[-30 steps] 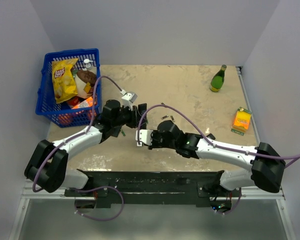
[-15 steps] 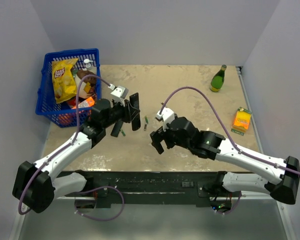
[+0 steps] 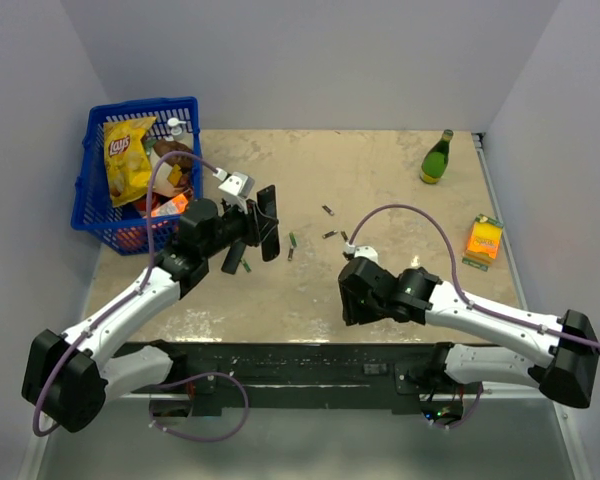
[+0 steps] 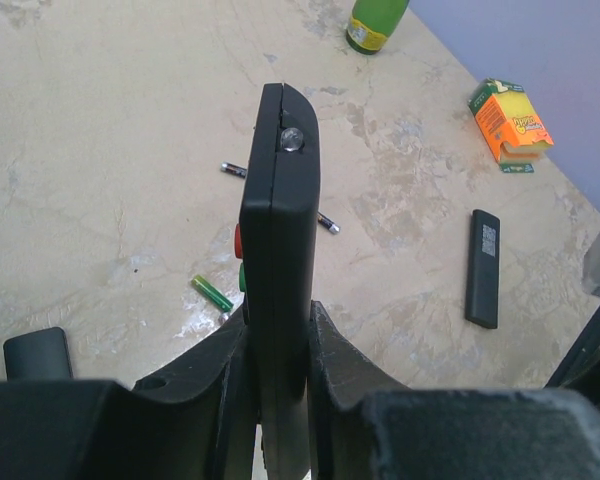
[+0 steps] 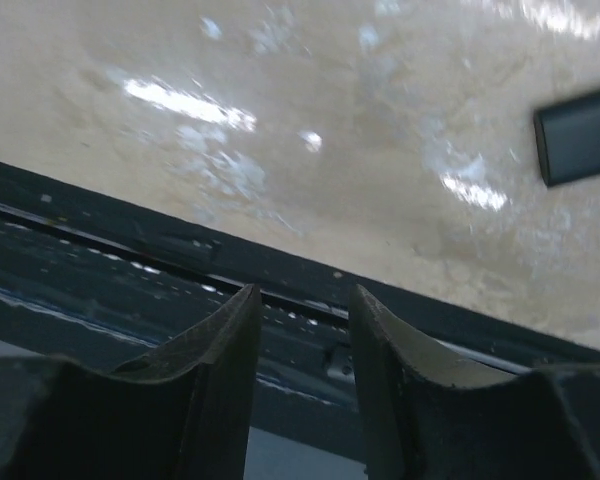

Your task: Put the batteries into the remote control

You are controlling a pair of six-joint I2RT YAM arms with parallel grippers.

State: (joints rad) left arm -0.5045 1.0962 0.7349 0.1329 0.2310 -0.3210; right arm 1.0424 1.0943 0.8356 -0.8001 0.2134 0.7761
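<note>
Since a moment ago the right arm has drawn back from the middle of the tabletop (image 3: 380, 180) toward its near edge, far from the blue basket (image 3: 85, 190); its right pincer (image 5: 300, 300) now hangs over that edge with its fingers apart and nothing between them. Just beside the basket, on the side facing the tabletop's middle, the left pincer (image 4: 277, 330) stays clamped on the remote control (image 4: 280, 230), a slim black bar held off the surface and standing on edge, with red and green buttons showing on one face. A little farther from the basket than the remote, the batteries lie loose on the tabletop: a green one (image 4: 212, 292) and four dark ones with pale ends (image 4: 233, 170) (image 4: 327, 223). Beyond them lies a flat black bar (image 4: 482, 268) with a small white label. Inside the basket a yellow chip bag (image 3: 128, 157) stands among other packets too jumbled to name. A green bottle (image 3: 436, 158) and an orange carton (image 3: 484, 240) sit well apart from the basket, at the opposite side.
</note>
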